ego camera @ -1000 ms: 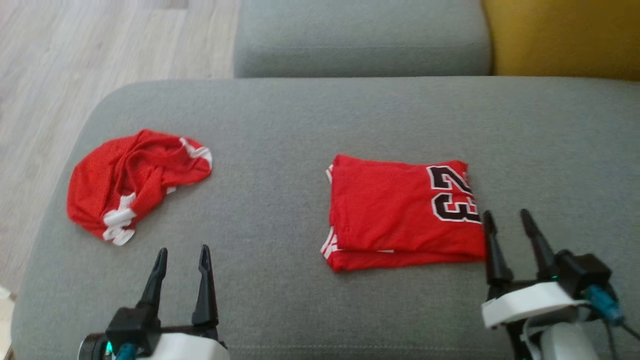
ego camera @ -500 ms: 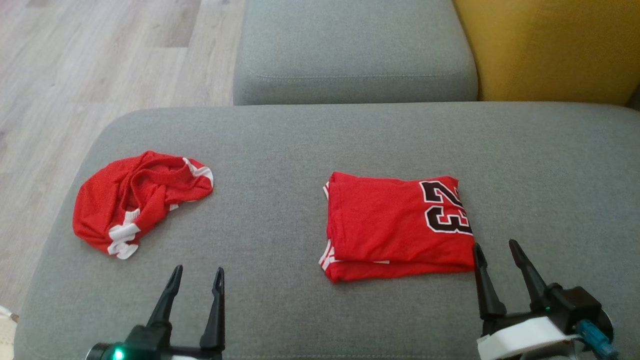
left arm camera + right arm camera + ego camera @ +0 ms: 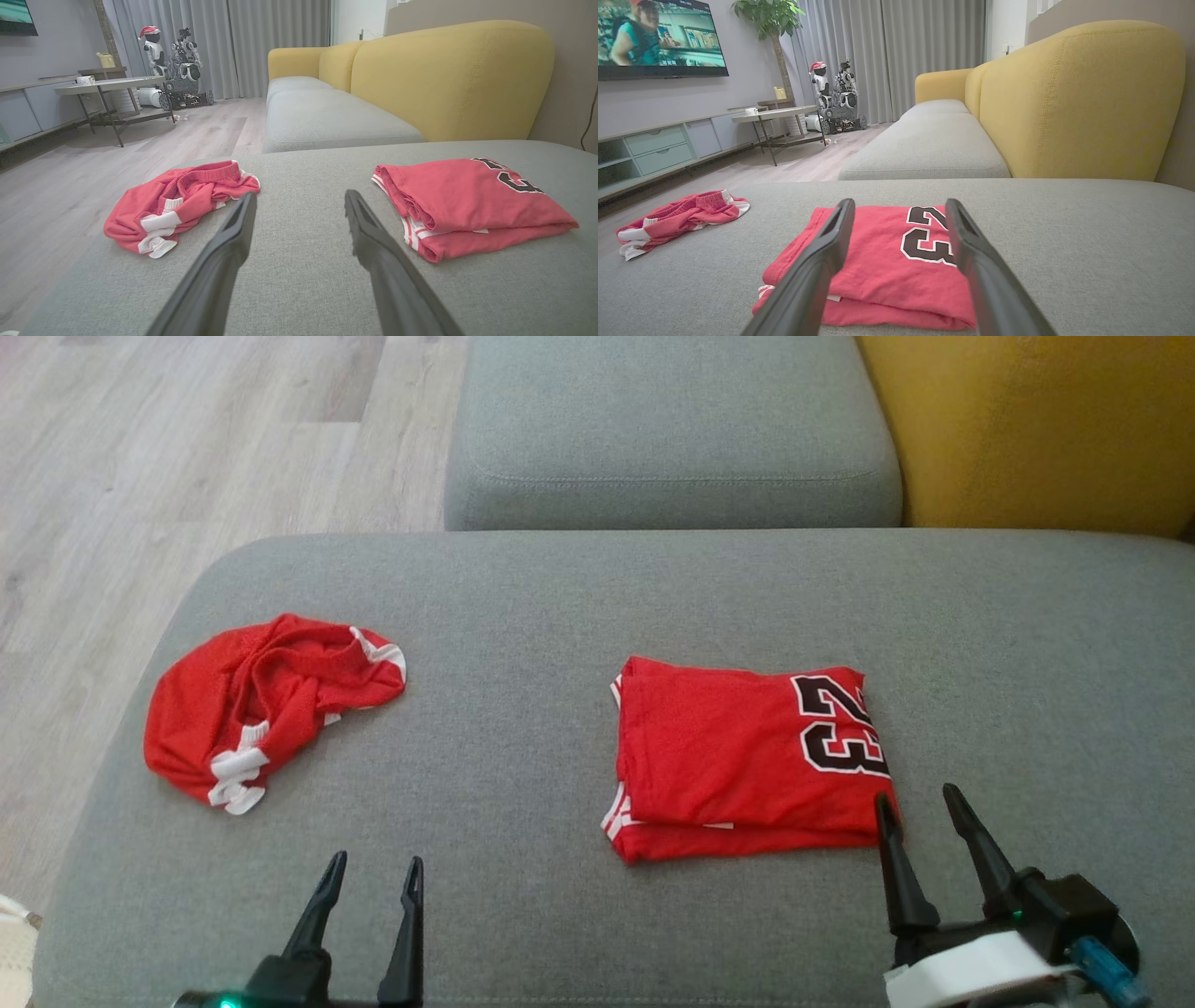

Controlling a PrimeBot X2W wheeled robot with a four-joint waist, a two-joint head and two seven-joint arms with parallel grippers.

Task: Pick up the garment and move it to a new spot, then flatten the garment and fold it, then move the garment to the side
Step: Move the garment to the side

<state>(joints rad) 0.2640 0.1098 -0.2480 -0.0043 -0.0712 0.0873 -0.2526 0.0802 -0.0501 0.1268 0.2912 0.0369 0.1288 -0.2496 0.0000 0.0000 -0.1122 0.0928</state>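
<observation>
Here, two red garments lie well apart on a grey sofa seat (image 3: pixel 523 616).
The folded jersey (image 3: pixel 738 756), numbered 23, rests mid-seat. The right tool (image 3: pixel 915 793) is at its near right corner, fingers spread wide and empty. The crumpled shorts (image 3: pixel 261 705) sit near the seat's left edge. The left tool (image 3: pixel 376 859), likewise wide and holding nothing, points between the two.

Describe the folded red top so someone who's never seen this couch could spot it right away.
Start at the wide grey cushion nearest the robot. Two red garments lie on it; the jersey is the right one. It is folded into a neat rectangle showing a black 23, while the shorts lie crumpled with white trim.
</observation>
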